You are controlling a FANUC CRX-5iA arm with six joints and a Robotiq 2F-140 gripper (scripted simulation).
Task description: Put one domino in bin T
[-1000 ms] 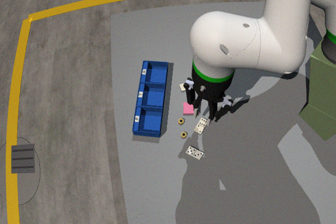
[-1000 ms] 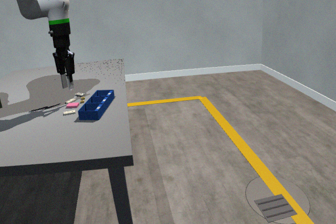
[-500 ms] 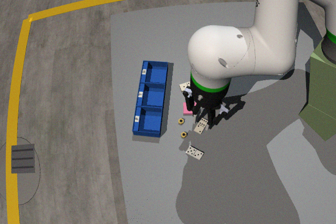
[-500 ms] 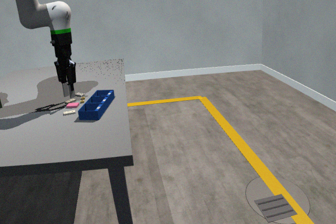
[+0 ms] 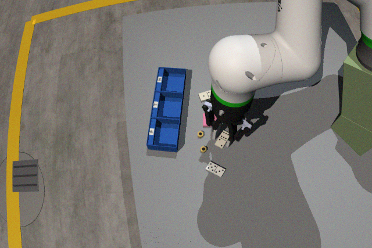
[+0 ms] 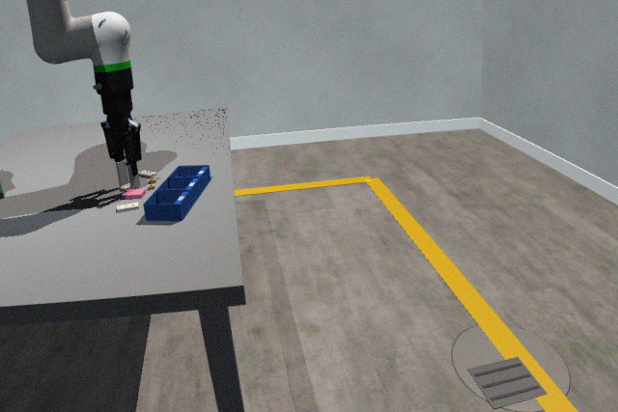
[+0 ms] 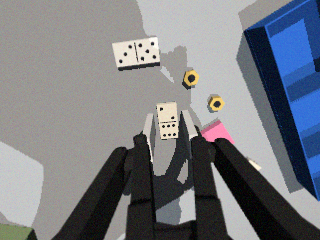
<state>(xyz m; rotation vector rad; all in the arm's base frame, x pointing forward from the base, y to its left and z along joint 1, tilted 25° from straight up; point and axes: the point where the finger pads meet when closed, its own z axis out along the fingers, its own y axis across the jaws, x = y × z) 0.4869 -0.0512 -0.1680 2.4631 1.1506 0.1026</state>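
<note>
Claw part-open — fingers straddling a domino on the table.

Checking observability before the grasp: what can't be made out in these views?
- Bin labels: top view, too small to read which is T.
- Third domino: top view, partly hidden by the wrist.
- Pink block: wrist view, partly behind a finger.
- Pincer tips versus the middle domino: height above the table unclear.
</note>
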